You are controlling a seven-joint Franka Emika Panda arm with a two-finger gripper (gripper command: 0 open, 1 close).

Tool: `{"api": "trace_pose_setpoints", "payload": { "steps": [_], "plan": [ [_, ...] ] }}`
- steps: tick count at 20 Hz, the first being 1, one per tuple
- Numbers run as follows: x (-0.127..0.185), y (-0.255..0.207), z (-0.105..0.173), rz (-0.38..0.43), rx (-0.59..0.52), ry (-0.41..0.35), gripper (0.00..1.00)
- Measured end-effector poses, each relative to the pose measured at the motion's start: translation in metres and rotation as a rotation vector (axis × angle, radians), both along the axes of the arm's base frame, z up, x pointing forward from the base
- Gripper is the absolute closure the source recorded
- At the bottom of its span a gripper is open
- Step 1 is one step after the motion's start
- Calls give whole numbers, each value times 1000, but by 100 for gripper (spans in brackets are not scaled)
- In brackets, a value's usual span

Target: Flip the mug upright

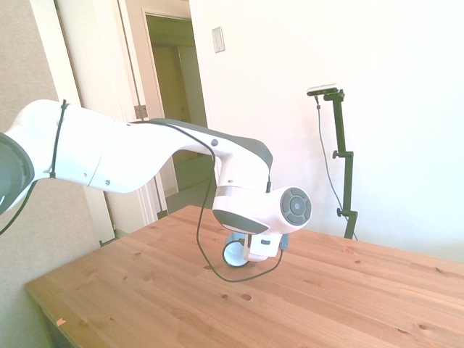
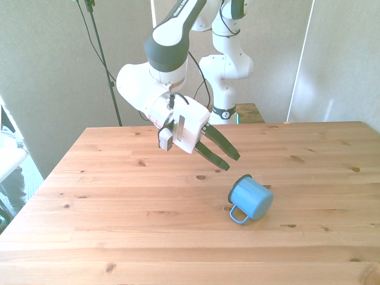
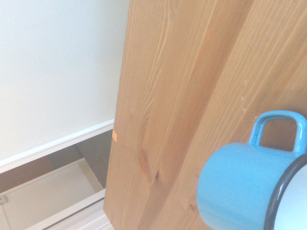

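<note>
Mug [image 2: 252, 198]: lies on its side on the desk [image 2: 119, 202] — handle toward the camera in the front view, rim toward the arm.
Gripper [image 2: 224, 158]: above the desk, near the mug, apart from it.
Jaws: fully open, holding nothing — tilted down toward the mug.

Side cam: off one desk [image 1: 145, 304] edge, mid-range, looks across at the arm; end effector mostly hidden behind the wrist. Front cam: across the desk, slightly raised, sees the end effector [image 2: 224, 158] from the side. Wrist cam: close, angled down past the end effector. All three share the mug [image 2: 252, 198] just beyond the end effector.
</note>
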State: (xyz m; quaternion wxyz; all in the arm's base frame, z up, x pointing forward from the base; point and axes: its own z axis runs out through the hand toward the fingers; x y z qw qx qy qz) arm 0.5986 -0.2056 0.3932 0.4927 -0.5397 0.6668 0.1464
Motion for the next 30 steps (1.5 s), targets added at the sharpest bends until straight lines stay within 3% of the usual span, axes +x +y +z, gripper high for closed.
{"api": "trace_pose_setpoints", "payload": {
  "steps": [12,30],
  "plan": [
    [6,12,-42,-4,-28,40,0],
    [30,23,-51,5,-20,-11,0]
  ]
}}
